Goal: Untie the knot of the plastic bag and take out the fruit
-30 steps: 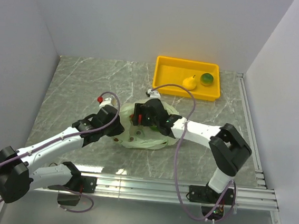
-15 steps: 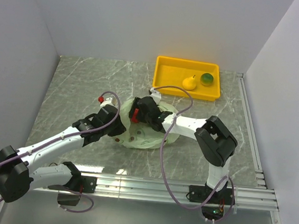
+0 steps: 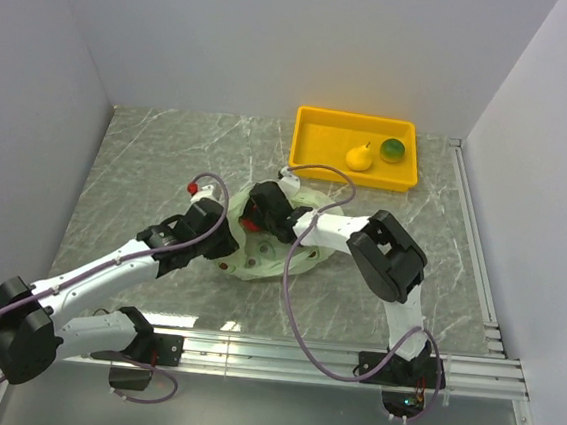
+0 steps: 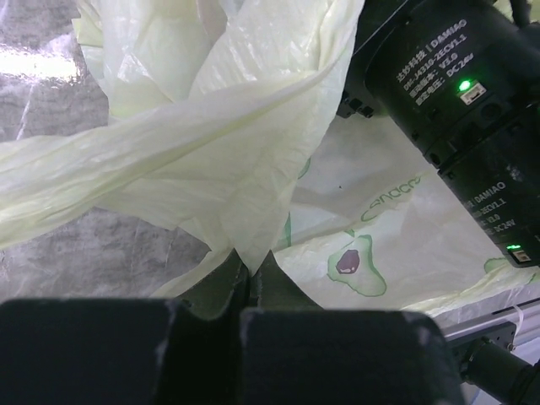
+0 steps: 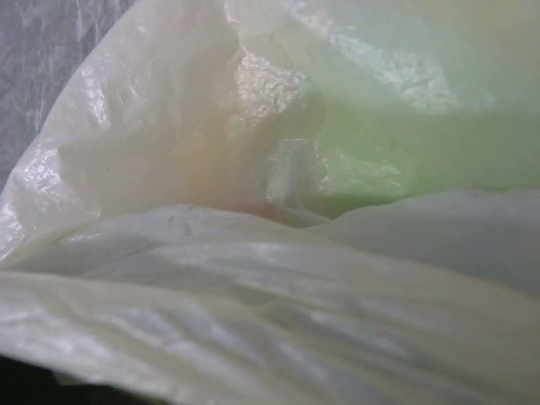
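Observation:
The pale green plastic bag (image 3: pixel 261 264) lies crumpled mid-table. My left gripper (image 3: pixel 222 247) is at the bag's left edge, shut on a fold of the film (image 4: pixel 249 274), which stretches up from its fingertips (image 4: pixel 218 283). My right gripper (image 3: pixel 261 213) reaches into the bag from the right, and its fingers are buried in plastic. The right wrist view is filled by bag film (image 5: pixel 253 295), with a green fruit (image 5: pixel 439 143) showing dimly through it. A yellow pear (image 3: pixel 359 157) and a green citrus (image 3: pixel 393 150) lie in the tray. No knot shows in any view.
The yellow tray (image 3: pixel 322 126) stands at the back right, beyond the bag. The right arm's black body (image 4: pixel 456 101) hangs close over the bag, just right of my left gripper. Grey walls close in both sides, and a metal rail (image 3: pixel 350 360) runs along the near edge.
The right arm has swung left, and its gripper has pushed further into the bag. The left arm has kept its place and its hold on the film.

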Robot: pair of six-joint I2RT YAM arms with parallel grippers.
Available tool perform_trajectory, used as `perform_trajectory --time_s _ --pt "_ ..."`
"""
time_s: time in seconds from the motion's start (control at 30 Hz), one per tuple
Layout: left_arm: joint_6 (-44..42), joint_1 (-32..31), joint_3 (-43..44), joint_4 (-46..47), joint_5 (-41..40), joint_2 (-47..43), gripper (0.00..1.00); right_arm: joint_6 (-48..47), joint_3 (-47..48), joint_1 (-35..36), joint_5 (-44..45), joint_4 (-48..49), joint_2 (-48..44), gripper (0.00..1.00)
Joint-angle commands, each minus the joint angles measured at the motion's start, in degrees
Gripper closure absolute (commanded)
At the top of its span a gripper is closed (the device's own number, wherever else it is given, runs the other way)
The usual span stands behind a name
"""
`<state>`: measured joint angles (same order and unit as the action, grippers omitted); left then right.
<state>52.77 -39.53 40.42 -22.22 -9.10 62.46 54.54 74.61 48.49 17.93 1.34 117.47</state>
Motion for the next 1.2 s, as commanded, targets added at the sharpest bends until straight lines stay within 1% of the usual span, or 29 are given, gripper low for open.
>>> perform_trajectory --time_s 0.0,0.03,0.07,0.17,0.23,0.27,0.43,0.47,0.53,0.57,0.67,0.77,0.9,0.93,1.03,1.07,1.13,1.17 --pt "-0.3 -0.46 0.89 -0.9 -0.92 -1.9 0.99 -2.15 -2.17 -0.15 1.58 1.11 -2.59 0.62" --pt "-0.13 -0.37 0.71 -0.9 -1.18 -2.16 0.99 -3.99 -2.88 -0.15 1.14 1.38 -3.47 0.68" --pt "-0.13 -0.46 0.45 -0.81 -1.96 -2.16 1.0 -4.88 -3.5 -0.24 0.7 1.82 -4.52 0.79" --pt "-0.39 -0.29 0.27 -0.2 -3.2 -2.08 0.99 -9.18 -7.27 -0.06 -2.46 3.22 -11.01 0.91" --pt "-1.0 -0.29 0.53 0.24 -4.52 -1.47 0.99 -12.96 -10.61 0.2 -5.34 4.01 -14.01 0.96" --pt "-1.79 -0.03 1.05 0.33 -4.95 -1.2 0.99 -14.19 -11.76 0.2 -6.15 4.02 -17.16 0.99" --pt "-4.25 0.94 3.08 0.51 -7.85 1.0 0.99 -23.68 -18.61 0.47 -13.08 3.31 -26.31 1.0" --pt "-4.95 1.12 3.34 0.77 -8.38 1.35 0.99 -25.0 -19.32 0.55 -16.58 2.97 -29.37 1.0" --pt "-5.66 1.38 3.7 0.86 -9.52 1.96 1.0 -28.69 -21.52 0.55 -20.19 3.4 -32.9 1.0" --pt "-6.36 1.82 4.13 0.77 -9.7 2.14 1.0 -30.01 -21.96 0.55 -23.96 3.66 -36.23 1.0" --pt "-7.33 2.35 4.57 0.86 -9.71 2.58 0.99 -33.27 -21.44 -0.15 -26.97 2.27 -41.68 1.0" --pt "-7.42 2.53 4.05 1.56 -8.92 2.41 1.0 -35.73 -17.67 -3.04 -27.78 -0.1 -44.34 1.0" --pt "-6.55 2.61 3.26 1.65 -7.69 2.32 0.99 -33.28 -11.87 -12.7 -35.93 1.99 -43.73 1.0" --pt "-6.28 2.61 3.17 1.48 -7.51 1.97 0.99 -33.62 -10.9 -16.55 -35.86 2.52 -43.21 1.0" --pt "-5.05 2.53 2.21 1.21 -7.25 0.31 0.99 -35.73 -5.1 -20.96 -31.75 0.86 -38.82 1.0" --pt "-4.44 2.53 1.85 1.3 -7.07 -0.05 0.99 -35.3 -3.7 -24.55 -31.12 0.59 -35.59 1.0" --pt "-4.0 2.61 1.24 1.56 -6.11 -0.93 1.0 -31.09 0.08 -28.52 -31.03 0.85 -31.71 1.0" --pt "-3.82 2.53 1.32 1.74 -5.58 -0.93 0.99 -29.42 2.8 -32.11 -30.77 0.51 -27.34 1.0"
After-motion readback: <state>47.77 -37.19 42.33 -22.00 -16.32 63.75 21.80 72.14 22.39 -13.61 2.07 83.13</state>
